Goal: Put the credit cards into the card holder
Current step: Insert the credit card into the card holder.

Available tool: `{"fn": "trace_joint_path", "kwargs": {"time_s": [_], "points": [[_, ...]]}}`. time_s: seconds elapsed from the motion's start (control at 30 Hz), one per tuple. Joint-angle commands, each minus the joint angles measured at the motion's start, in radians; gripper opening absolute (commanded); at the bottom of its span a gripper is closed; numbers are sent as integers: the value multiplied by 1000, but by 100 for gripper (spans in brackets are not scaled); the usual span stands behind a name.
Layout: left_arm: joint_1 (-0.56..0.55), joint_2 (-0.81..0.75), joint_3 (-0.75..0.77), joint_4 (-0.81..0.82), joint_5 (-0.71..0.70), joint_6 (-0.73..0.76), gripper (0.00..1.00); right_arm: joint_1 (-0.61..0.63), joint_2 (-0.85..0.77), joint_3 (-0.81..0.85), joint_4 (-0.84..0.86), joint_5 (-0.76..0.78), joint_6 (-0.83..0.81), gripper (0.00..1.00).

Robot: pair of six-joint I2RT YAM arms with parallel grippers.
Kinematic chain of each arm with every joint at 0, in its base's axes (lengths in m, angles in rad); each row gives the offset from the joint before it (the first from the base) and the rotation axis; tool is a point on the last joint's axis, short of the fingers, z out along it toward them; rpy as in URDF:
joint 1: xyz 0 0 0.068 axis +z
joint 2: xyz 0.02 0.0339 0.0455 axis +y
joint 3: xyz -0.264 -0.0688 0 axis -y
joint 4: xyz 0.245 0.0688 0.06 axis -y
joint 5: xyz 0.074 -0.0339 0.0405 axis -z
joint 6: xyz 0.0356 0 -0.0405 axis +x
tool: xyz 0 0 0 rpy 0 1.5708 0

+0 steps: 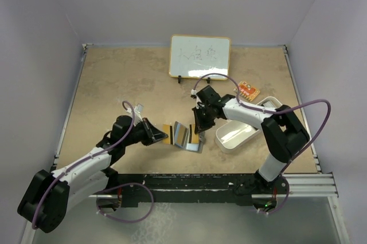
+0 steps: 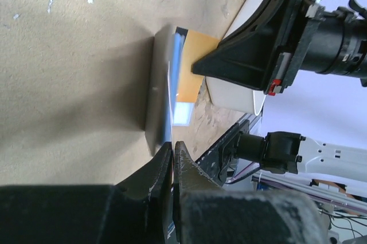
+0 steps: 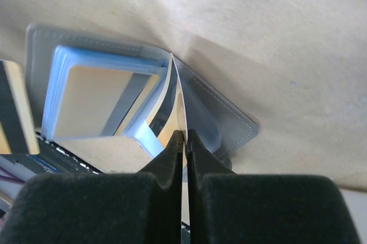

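Tan table (image 1: pixel 114 83) bears the card holder (image 1: pixel 184 136), with the right gripper (image 3: pixel 184 136) pinching 1 thin leaf at its side, likely to hold it open for the orange card (image 1: pixel 167 136) in the left gripper just beside it.

Nothing here reads cleanly for me. The white rectangular board (image 1: pixel 199 56) propped at the back of the beige worktop (image 1: pixel 114 83) carries faint grey handwriting (a few strokes, too pale to make out). The small orange packet (image 1: pixel 248 90) near it has red print, too small to read. Any lettering on the orange-gold card with a dark stripe (image 1: pixel 167 134) is too small to tell.
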Motion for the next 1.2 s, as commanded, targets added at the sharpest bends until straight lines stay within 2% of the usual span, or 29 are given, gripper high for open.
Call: {"fn": "trace_joint_path", "kwargs": {"time_s": [0.0, 0.3, 1.17], "points": [[-5, -7, -17, 84, 18, -12, 0, -2, 28, 45, 44, -24, -91, 0], [-5, -70, -7, 24, -34, -9, 0, -2, 46, 103, 2, -31, -158, 0], [-8, 37, -7, 80, -31, 16, 0, 1, 98, 171, -9, -139, -234, 0]]}}
